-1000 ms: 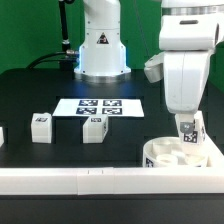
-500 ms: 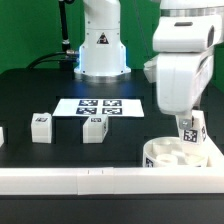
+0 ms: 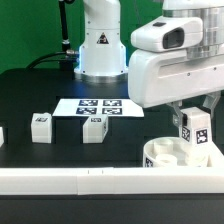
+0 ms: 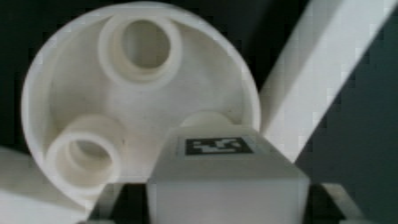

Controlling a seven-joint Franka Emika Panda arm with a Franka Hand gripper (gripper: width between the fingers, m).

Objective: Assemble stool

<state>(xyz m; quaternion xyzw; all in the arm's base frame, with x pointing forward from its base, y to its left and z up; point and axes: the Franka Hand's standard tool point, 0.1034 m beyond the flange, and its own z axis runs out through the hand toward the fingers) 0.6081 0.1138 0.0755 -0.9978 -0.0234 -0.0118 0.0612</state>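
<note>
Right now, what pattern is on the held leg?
The leg shows a black-and-white square tag; wrist view.

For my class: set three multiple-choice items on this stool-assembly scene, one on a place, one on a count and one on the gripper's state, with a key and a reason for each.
1. Where is the tagged leg that sits between the fingers?
A) at the round seat, on the exterior view's right
B) on the exterior view's far left
C) against the arm's base

2. How many loose legs stand on the black table in front of the marker board?
A) one
B) two
C) four

3. What state is the gripper in?
A) open and empty
B) shut on a leg
C) out of view

Key:
1 A, the leg stands right at the seat's rim.
2 B, two tagged blocks stand apart there.
3 B, the wrist view shows the leg clamped between the fingers.
</note>
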